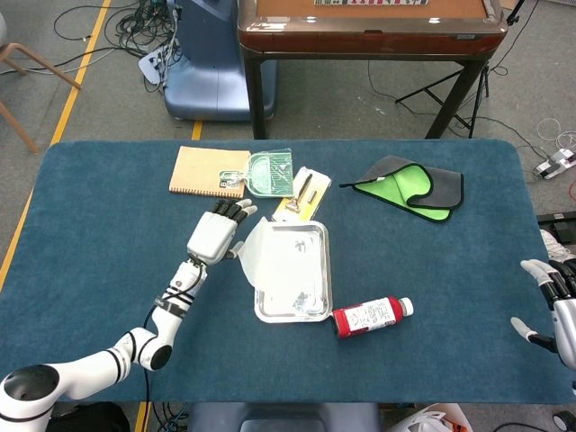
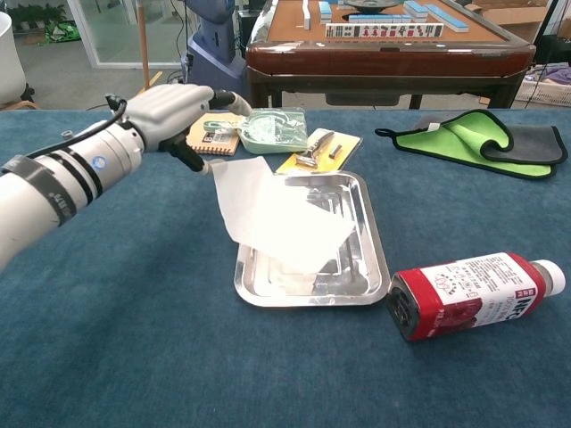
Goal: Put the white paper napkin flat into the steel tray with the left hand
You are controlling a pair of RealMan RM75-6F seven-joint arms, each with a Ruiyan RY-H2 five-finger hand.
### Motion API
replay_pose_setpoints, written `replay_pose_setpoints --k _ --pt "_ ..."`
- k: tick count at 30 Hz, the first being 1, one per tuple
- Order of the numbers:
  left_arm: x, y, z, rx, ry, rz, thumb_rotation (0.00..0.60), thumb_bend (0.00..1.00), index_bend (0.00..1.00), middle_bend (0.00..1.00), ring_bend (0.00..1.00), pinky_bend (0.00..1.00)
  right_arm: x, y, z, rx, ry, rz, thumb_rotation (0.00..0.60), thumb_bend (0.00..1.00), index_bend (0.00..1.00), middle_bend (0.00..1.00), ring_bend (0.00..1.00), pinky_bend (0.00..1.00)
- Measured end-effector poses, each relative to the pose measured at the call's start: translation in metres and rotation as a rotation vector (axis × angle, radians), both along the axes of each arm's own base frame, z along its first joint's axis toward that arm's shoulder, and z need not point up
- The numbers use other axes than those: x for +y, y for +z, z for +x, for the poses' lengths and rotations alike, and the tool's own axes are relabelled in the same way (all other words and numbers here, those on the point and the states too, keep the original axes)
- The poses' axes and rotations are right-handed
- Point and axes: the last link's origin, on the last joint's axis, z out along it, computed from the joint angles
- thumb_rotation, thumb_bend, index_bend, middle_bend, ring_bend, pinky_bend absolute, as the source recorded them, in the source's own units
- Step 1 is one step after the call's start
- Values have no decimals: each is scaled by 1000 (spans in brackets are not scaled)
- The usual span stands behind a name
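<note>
The white paper napkin [image 1: 268, 259] [image 2: 277, 218] hangs by its corner from my left thumb tip over the steel tray [image 1: 292, 317] [image 2: 376, 267], its left part sticking out over the tray's left rim and raised off the table. My left hand [image 1: 214, 236] [image 2: 171, 112] hovers just left of the tray with fingers spread. Its thumb tip is at the napkin's left corner. At the table's right edge in the head view, my right hand [image 1: 551, 297] holds nothing, fingers apart.
A red bottle [image 1: 370, 315] [image 2: 473, 294] lies on its side right of the tray's near end. Behind the tray are a tan notebook [image 1: 209, 171], a green scoop [image 1: 270, 174] [image 2: 272, 130] and a yellow card with a metal tool [image 1: 301, 193] [image 2: 319, 150]. A green-grey cloth [image 1: 409, 184] [image 2: 482, 138] lies far right.
</note>
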Motion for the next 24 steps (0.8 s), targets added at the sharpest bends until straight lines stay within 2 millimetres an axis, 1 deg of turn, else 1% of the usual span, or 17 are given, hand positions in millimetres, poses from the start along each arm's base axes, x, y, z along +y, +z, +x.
replay_pose_setpoints --k 3,6,12,16,19,22,23,24 --pt "-7 -2 2 14 -10 -38 600 264 210 219 209 256 -1 -1 1 -1 6 1 600 50 203 208 129 143" --pt "-11 -10 5 52 -23 -56 600 264 206 219 209 256 0 1 2 1 5 -3 600 50 203 208 129 143" --pt "-4 -23 14 107 -32 -47 600 264 194 219 194 245 5 3 -1 0 -12 -14 600 51 203 208 129 143" --pt "4 -26 17 120 -18 -25 600 252 164 186 81 152 4 3 -3 -2 -15 -13 600 50 203 208 129 143" --pt "10 -27 18 125 -5 -8 600 244 145 150 29 103 3 2 -3 -2 -13 -12 600 50 203 208 129 143" --pt "16 -29 20 127 5 10 600 224 132 115 5 56 2 2 -3 -3 -12 -11 600 50 203 208 129 143" --pt "18 -29 20 130 8 17 600 213 122 95 2 40 2 2 -3 -3 -12 -10 600 50 203 208 129 143" --pt "20 -29 20 135 9 24 600 190 102 52 0 14 2 2 -3 -2 -12 -9 600 50 203 208 129 143"
